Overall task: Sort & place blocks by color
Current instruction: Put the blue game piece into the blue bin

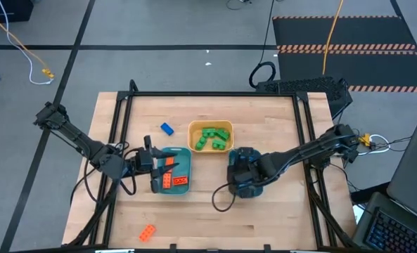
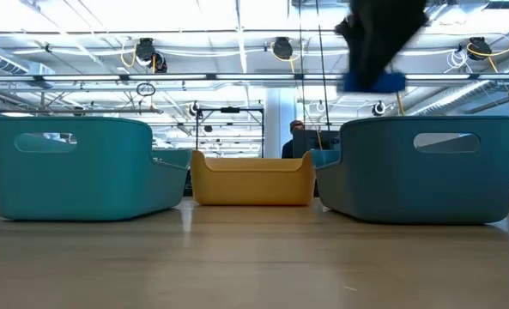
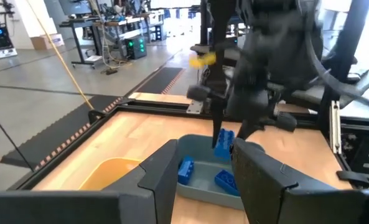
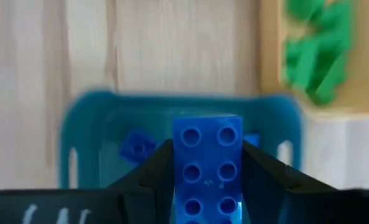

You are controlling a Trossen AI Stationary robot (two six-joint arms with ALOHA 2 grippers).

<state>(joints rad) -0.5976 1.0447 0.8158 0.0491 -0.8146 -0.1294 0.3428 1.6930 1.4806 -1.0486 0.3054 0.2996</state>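
Right wrist view: right hand (image 4: 208, 186) clamped on a blue block (image 4: 208, 163), studs facing the camera, fingers on both its long sides. It hangs above the right teal bin (image 4: 84, 118), which has more blue blocks (image 4: 136, 146) lying in it. Left wrist view shows the same thing from across the desk: block gripped upright over that bin, two blue ones on the bin floor.

High view: left hand (image 1: 154, 166) sits over the left teal bin (image 1: 185, 156), jaws partly apart, can't tell if it has anything. Orange blocks (image 1: 174, 180) are inside that bin. Yellow bin (image 1: 193, 131) sits between the two teal ones, slightly further back, full of green blocks (image 1: 213, 138).

Loose on the desk (image 1: 278, 211): one blue block (image 1: 167, 128) just behind the left bin, one orange block (image 1: 147, 232) near the front edge, well apart from all bins.

Low view: right arm blurred above the right teal bin, something blue at its tip
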